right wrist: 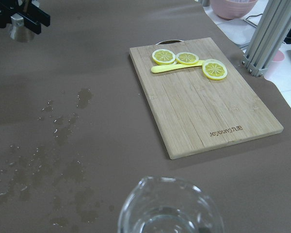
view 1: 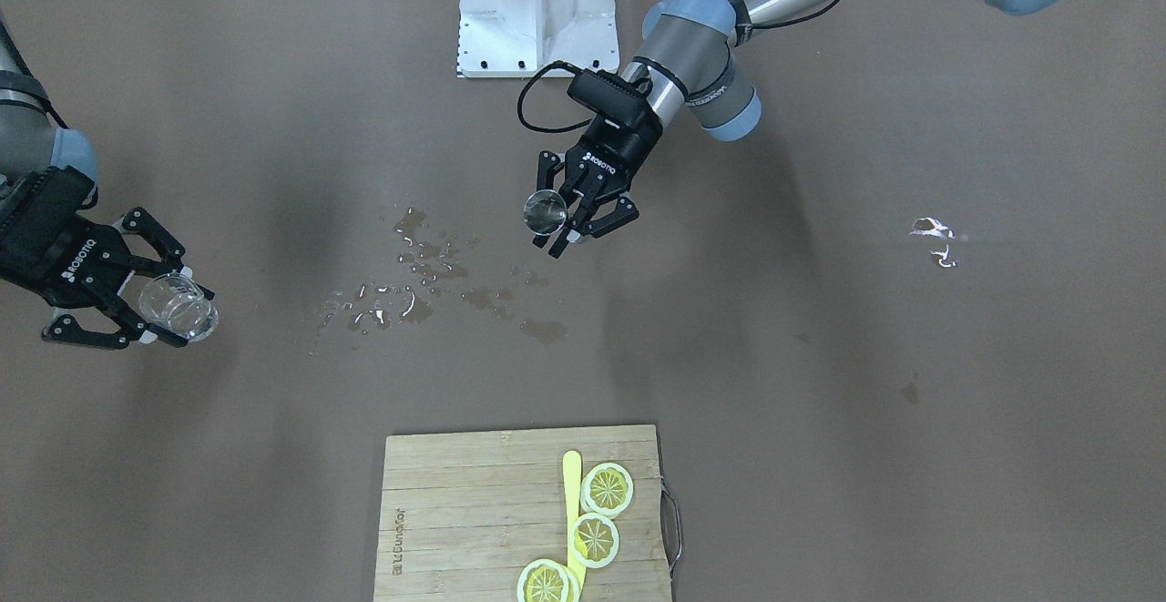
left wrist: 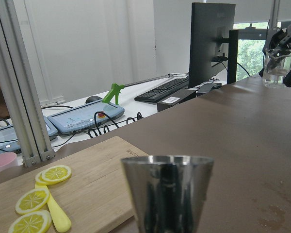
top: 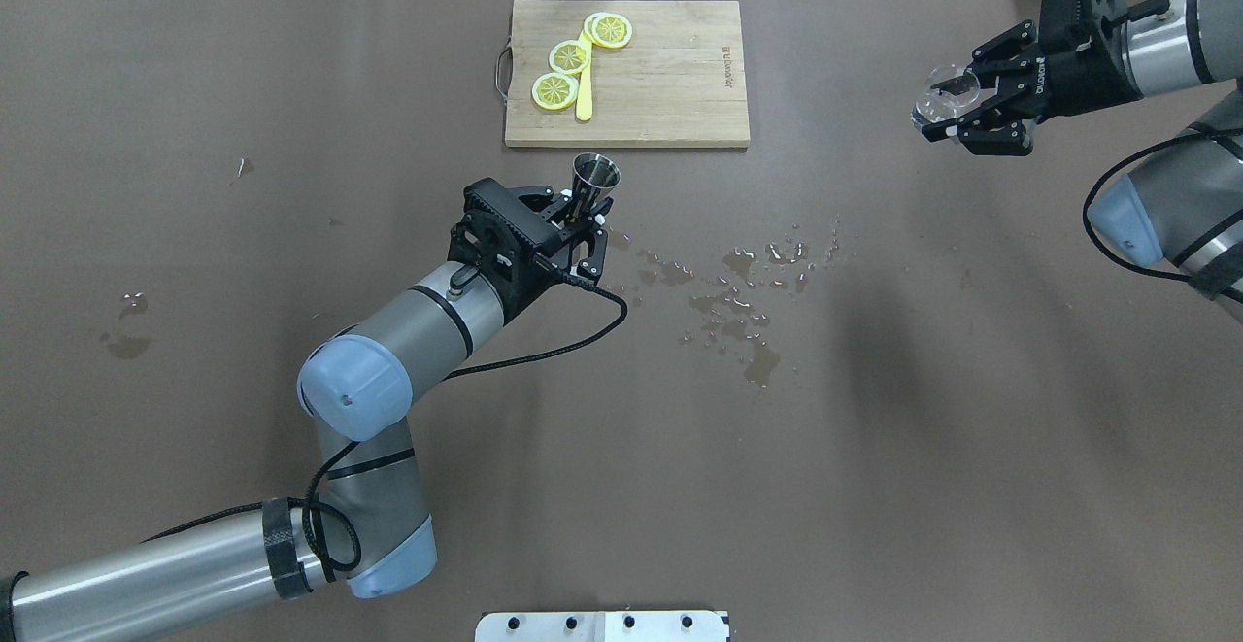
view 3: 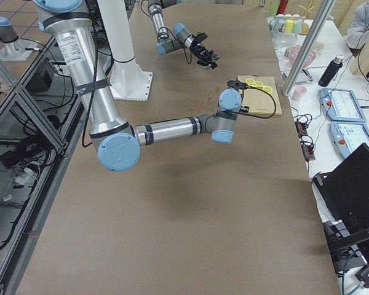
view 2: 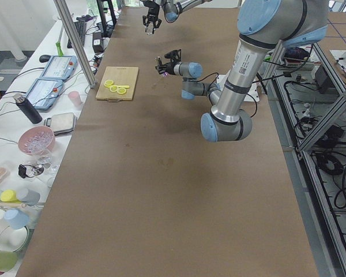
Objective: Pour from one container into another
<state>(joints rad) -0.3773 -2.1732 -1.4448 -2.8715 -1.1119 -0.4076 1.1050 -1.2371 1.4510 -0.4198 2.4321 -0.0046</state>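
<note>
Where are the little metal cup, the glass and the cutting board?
metal cup (top: 592, 183), overhead view, its body.
glass (view 1: 179, 308), front-facing view, its clear wall.
cutting board (top: 670, 79), overhead view, bare wood.

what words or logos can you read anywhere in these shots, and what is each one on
"ROBOTIQ": on the body of the left gripper, which holds the metal cup.
"ROBOTIQ": on the body of the right gripper, which holds the glass.
"Joyoung": burned into the cutting board; the characters after it are too small to read.
Print on the left arm's wrist joint: too blurred to read.
</note>
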